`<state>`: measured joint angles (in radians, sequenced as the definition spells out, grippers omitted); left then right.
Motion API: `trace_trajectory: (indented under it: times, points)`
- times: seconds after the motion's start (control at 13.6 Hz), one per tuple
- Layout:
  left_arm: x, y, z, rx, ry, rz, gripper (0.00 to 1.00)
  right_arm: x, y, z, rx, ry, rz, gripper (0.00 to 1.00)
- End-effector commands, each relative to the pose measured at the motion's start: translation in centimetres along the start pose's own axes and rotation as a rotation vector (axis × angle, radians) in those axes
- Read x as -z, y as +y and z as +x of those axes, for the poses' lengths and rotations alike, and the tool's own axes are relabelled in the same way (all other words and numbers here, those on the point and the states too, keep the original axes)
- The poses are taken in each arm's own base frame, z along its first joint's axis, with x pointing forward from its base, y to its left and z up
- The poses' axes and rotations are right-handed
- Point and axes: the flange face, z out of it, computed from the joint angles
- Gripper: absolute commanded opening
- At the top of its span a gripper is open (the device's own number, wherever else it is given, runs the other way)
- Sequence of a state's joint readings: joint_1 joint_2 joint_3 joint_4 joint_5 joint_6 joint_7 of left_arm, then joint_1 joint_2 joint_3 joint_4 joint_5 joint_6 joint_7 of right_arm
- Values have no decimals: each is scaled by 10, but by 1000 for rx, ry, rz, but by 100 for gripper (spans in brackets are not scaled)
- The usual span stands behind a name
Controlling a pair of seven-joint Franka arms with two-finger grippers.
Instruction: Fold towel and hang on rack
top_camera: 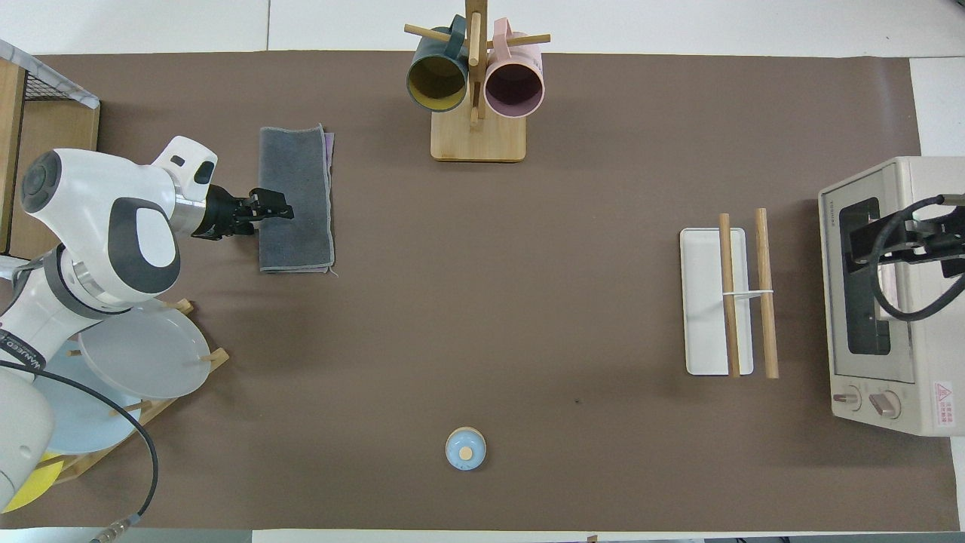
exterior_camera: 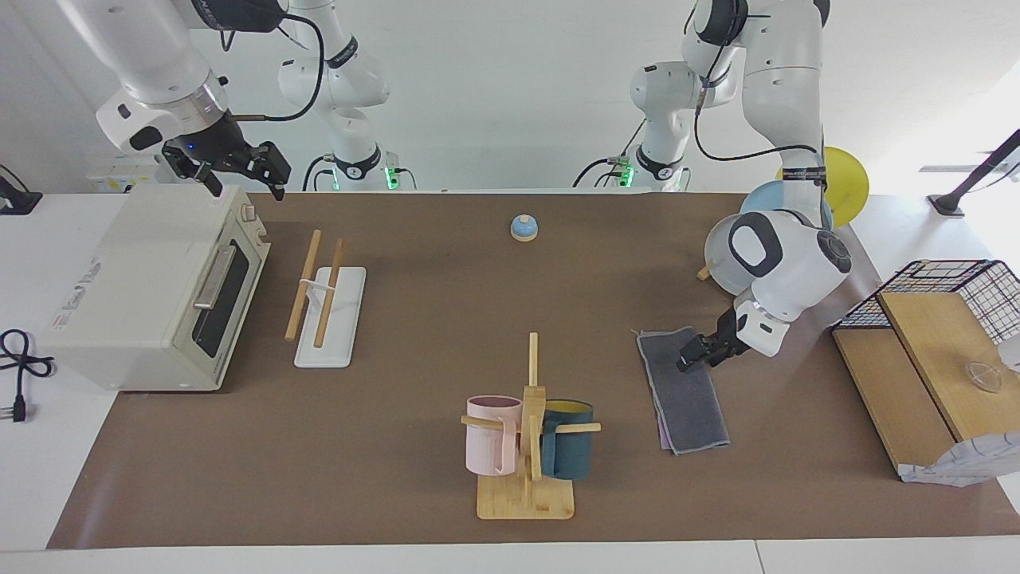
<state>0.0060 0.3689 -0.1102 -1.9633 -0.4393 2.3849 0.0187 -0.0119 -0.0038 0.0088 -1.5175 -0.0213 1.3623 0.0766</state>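
One folded towel (exterior_camera: 687,385) under left jaws.

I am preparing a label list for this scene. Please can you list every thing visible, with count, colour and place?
folded grey cloth towel: one, grey with purple edge, flat at the left arm's end
wooden two-rod rack on white base: one, beside the oven
cream toaster oven: one, right arm's end
bamboo mug stand: one, holding a pink mug and a dark teal mug, farthest from the robots
small blue bell: one, near the robots
plates in wooden stand: several, white, blue, yellow, left arm's end
wire basket on wooden shelf: one, black
left claw: on the towel's edge
right claw: open, over the oven
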Motion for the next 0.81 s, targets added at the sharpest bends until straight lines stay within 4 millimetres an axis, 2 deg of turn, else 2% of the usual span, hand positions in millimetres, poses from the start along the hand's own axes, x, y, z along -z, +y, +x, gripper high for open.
trace_trajectory:
  times: [0.0, 0.29, 0.44, 0.51, 0.73]
  points:
    - [-6, 4, -3, 4, -23, -20, 73, 0, 2, -3, 19, 14, 18, 100]
    - [-9, 3, -6, 4, -38, -18, 73, -1, 3, -3, 17, 12, 18, 100]
    - [-10, 4, -7, 4, -38, -17, 66, -1, 2, -3, 19, 11, 18, 100]
    - [-9, 4, -7, 3, -37, -18, 57, 0, 2, -3, 19, 14, 18, 100]
    - [-12, 3, -10, 4, -46, -14, 8, -1, 4, -3, 23, 12, 17, 100]
